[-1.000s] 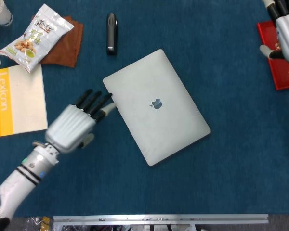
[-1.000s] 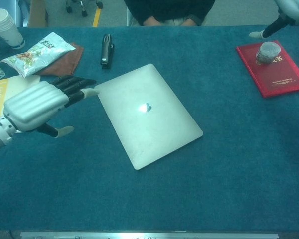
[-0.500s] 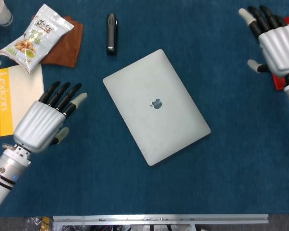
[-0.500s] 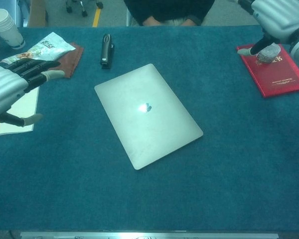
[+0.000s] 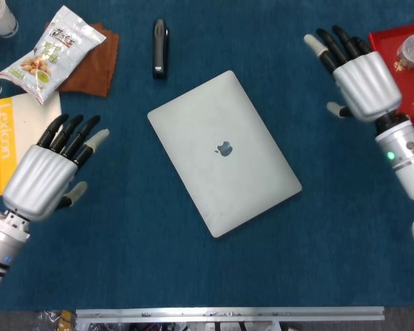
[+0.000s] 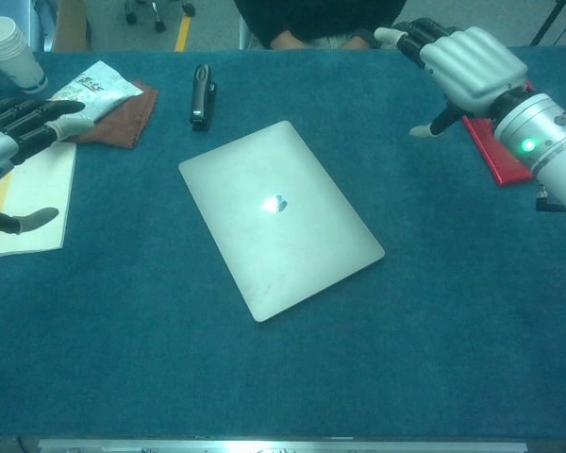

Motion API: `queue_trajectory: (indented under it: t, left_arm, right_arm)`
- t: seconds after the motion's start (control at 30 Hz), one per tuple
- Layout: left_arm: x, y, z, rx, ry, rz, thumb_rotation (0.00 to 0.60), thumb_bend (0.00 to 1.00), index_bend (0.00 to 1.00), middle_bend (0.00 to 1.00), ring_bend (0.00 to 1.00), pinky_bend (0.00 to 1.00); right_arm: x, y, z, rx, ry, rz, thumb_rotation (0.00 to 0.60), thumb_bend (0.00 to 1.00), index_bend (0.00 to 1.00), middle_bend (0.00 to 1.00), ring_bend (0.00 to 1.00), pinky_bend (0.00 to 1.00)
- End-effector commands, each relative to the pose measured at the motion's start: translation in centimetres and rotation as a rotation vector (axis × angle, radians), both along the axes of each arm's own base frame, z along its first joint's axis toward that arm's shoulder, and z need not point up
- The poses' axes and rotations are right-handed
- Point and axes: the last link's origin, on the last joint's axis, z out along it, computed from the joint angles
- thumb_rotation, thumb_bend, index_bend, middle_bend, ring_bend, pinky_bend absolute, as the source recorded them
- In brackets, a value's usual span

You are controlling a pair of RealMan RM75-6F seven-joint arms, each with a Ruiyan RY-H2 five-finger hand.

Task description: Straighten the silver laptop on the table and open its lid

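The silver laptop lies closed and skewed on the blue table, its logo facing up. My left hand hovers to the left of it, fingers spread, holding nothing and well clear of the lid. To the laptop's upper right, my right hand is also spread with nothing in it, apart from the lid's far corner.
A black stapler lies beyond the laptop. At the left are a yellow-edged book, a snack bag on a brown cloth, and a paper cup. A red book with a small jar sits far right.
My left hand pulled back leftward from the laptop's corner. My right hand came in from the red book toward the laptop. The laptop has not moved.
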Motion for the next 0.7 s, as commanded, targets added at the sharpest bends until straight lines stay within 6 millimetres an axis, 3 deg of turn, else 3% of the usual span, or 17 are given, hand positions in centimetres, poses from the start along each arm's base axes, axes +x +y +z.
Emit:
queue_trajectory:
  t: [0.03,0.37,0.7]
  left_arm:
    - [0.0,0.0,0.2,0.004,-0.008,0.004,0.6,0.27,0.0,0.02,0.0,0.05]
    - [-0.2,-0.3,0.7,0.008,-0.012,0.005,0.6,0.27,0.0,0.03,0.0,0.05]
    - [-0.9,-0.5,1.3,0.014,-0.003,0.026,0.6,0.27,0.01,0.04,0.0,0.05]
  right_arm:
    - [0.4,-0.1,-1.0,0.001,0.01,0.018,0.6,0.0,0.0,0.08,0.0,0.22]
    - [1.1,-1.3,-3.2,-0.005,0.013,0.013,0.6,0.01,0.0,0.08,0.0,0.22]
    - [1.3,-1.0,-5.1,0.027,0.007,0.014,0.6,0.01,0.0,0.08,0.0,0.22]
